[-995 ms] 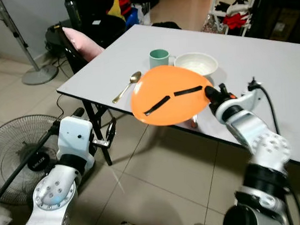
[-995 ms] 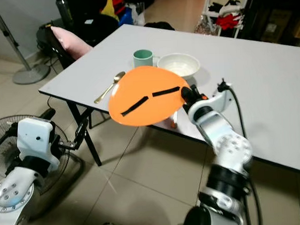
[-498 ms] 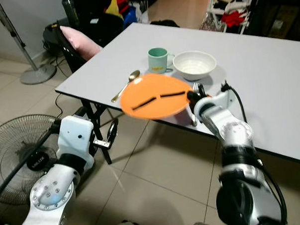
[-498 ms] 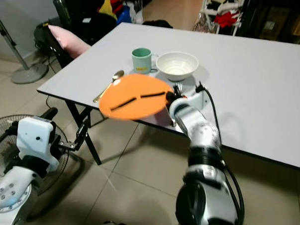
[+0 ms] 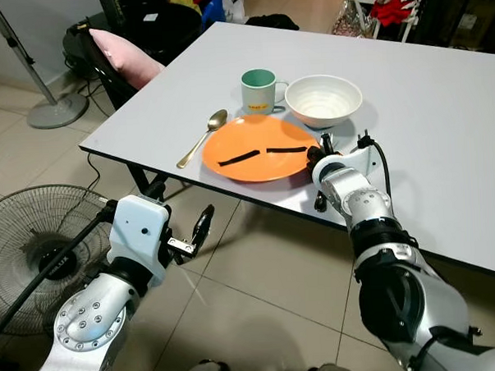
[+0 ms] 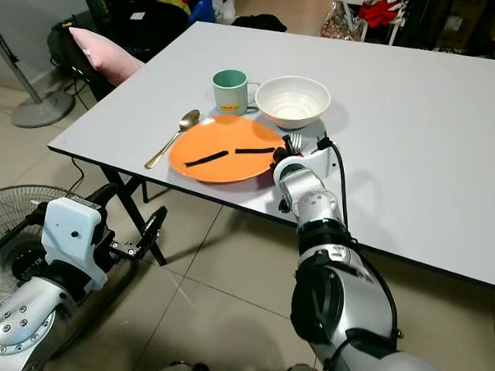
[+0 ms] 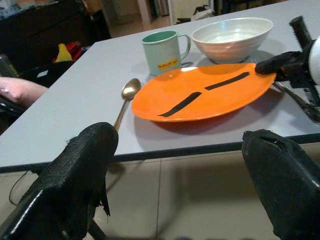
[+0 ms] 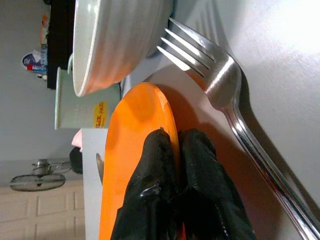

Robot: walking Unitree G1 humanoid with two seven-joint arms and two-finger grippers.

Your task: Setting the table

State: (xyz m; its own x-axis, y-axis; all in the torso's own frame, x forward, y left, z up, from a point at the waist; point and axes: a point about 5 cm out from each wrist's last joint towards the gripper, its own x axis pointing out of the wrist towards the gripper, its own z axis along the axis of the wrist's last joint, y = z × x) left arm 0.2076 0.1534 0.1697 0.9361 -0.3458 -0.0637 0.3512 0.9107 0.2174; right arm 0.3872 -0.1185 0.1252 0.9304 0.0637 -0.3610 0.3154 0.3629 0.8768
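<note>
An orange plate (image 5: 261, 148) with two black stripes sits low on the grey table (image 5: 442, 128) near its front edge. It lies between a gold spoon (image 5: 203, 136) and a fork (image 8: 225, 95). My right gripper (image 5: 316, 156) is shut on the plate's right rim, which the left wrist view shows slightly raised. Behind the plate stand a green mug (image 5: 258, 89) and a white bowl (image 5: 323, 98). My left gripper (image 7: 180, 190) is open and holds nothing, above table height, off the front edge and in front of the plate.
A pink cushion (image 5: 127, 55) lies on a dark chair at the table's left end. A floor fan (image 5: 29, 252) stands on the tiles to my left, and another fan's base (image 5: 51, 112) further back. Clutter and a rack stand behind the table.
My right arm has brought the plate from tilted in the air off the table's front edge down onto the table between spoon and fork. The left arm has hardly moved.
</note>
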